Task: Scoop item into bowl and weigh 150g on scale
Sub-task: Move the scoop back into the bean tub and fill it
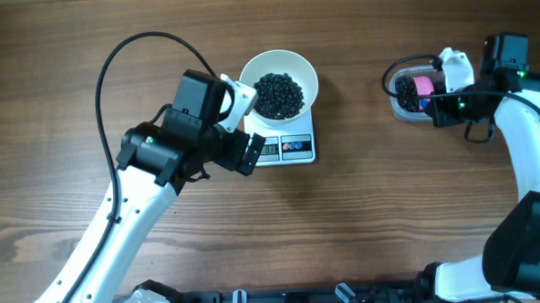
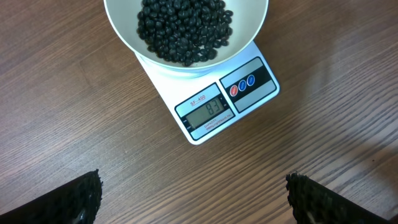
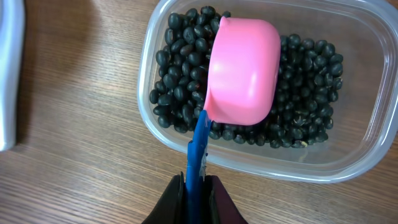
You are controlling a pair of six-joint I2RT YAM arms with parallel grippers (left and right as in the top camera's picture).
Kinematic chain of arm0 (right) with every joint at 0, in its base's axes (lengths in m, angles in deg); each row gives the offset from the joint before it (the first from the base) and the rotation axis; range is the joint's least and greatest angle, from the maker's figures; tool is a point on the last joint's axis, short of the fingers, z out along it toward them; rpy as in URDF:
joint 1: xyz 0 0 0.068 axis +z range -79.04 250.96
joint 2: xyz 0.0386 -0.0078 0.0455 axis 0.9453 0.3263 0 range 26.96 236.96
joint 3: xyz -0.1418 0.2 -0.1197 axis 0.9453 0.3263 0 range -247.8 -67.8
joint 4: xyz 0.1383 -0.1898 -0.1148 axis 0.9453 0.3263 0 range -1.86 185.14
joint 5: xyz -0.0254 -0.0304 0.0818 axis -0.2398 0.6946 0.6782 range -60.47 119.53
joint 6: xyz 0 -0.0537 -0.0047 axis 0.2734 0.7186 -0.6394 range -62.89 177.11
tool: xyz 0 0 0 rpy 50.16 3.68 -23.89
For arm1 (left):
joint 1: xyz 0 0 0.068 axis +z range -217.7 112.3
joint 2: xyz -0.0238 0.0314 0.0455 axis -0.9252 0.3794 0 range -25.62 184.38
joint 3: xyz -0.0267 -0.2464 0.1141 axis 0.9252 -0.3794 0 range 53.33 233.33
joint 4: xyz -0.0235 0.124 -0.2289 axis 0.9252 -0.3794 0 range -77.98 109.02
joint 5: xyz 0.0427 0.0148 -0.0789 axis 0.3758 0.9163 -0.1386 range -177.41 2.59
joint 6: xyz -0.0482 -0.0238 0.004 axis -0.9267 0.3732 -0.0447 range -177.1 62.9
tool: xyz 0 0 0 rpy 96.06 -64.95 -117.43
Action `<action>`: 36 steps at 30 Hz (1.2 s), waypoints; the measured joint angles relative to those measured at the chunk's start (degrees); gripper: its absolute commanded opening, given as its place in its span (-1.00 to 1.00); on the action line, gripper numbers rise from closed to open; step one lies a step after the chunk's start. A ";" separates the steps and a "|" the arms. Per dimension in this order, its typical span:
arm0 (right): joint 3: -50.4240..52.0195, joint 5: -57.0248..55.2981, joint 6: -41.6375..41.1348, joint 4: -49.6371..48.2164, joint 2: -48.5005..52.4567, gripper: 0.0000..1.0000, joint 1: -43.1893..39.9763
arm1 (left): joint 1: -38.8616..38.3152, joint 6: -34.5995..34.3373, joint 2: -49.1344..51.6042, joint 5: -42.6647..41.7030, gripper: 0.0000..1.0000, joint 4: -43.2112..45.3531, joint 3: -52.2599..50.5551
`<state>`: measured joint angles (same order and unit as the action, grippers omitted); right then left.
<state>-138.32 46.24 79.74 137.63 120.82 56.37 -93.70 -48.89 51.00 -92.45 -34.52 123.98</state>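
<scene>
Overhead, left pincer gapes by the scale — right pincer grips the pink scoop.

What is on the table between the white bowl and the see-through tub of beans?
Nothing. In the overhead view, only bare wooden table lies between the bowl and the tub.

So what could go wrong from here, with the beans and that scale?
The right gripper pinches only the thin blue handle of the pink scoop, so a full load may tilt and spill beans on the way to the bowl. The open left gripper sits close to the scale; a bump could upset the reading.
</scene>
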 measured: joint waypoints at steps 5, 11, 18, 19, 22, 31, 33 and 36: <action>0.00 5.38 0.11 0.70 0.02 -0.91 -4.79 | 0.00 0.00 0.00 0.02 1.00 0.00 0.00; 1.81 9.64 0.24 0.35 0.11 -0.91 -6.25 | 0.00 0.00 0.00 0.02 1.00 0.00 0.00; 2.80 13.81 -2.25 -2.16 0.26 -0.91 -6.75 | 0.00 0.00 0.00 0.02 1.00 0.00 0.00; 2.80 14.29 -2.91 -2.45 0.42 -0.91 -6.93 | 0.00 0.00 0.00 0.02 1.00 0.00 0.00; 2.80 15.32 -4.50 -2.64 0.76 -0.91 -8.02 | 0.00 0.02 0.00 0.00 1.00 0.00 0.00; 2.80 17.42 -9.79 -2.49 0.76 -0.92 -10.64 | 0.00 0.02 0.00 0.00 1.00 0.00 0.00; 2.84 19.04 -11.10 -2.38 0.76 -0.92 -10.71 | 0.00 0.02 0.00 0.02 1.00 0.00 0.00; 2.91 20.00 -11.96 -2.38 0.76 -0.91 -10.80 | 0.00 0.02 0.00 0.02 1.00 0.00 0.00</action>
<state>-135.42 66.24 67.79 135.25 121.59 45.57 -93.70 -48.87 51.00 -92.43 -34.52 123.98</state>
